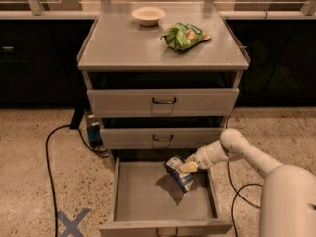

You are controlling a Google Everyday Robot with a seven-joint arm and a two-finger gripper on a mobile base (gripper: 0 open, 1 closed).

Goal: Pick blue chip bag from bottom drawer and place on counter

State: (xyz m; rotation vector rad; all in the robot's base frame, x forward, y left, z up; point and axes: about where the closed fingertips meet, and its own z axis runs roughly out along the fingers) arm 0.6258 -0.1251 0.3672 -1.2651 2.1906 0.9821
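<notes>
The blue chip bag [177, 175] hangs tilted just above the floor of the open bottom drawer [143, 196], right of its middle, and casts a shadow below it. My gripper [188, 167] reaches in from the right and is shut on the bag's upper right edge. The white arm [247, 152] runs off to the lower right. The counter [123, 46] is the grey top of the cabinet, above the drawers.
A bright green snack bag [185, 35] and a pale bowl [148, 15] sit on the counter. Two drawers with dark loop handles [163, 101] are above the open one, both slightly ajar. Black cables [49, 152] and a blue tape X [73, 222] lie on the floor at left.
</notes>
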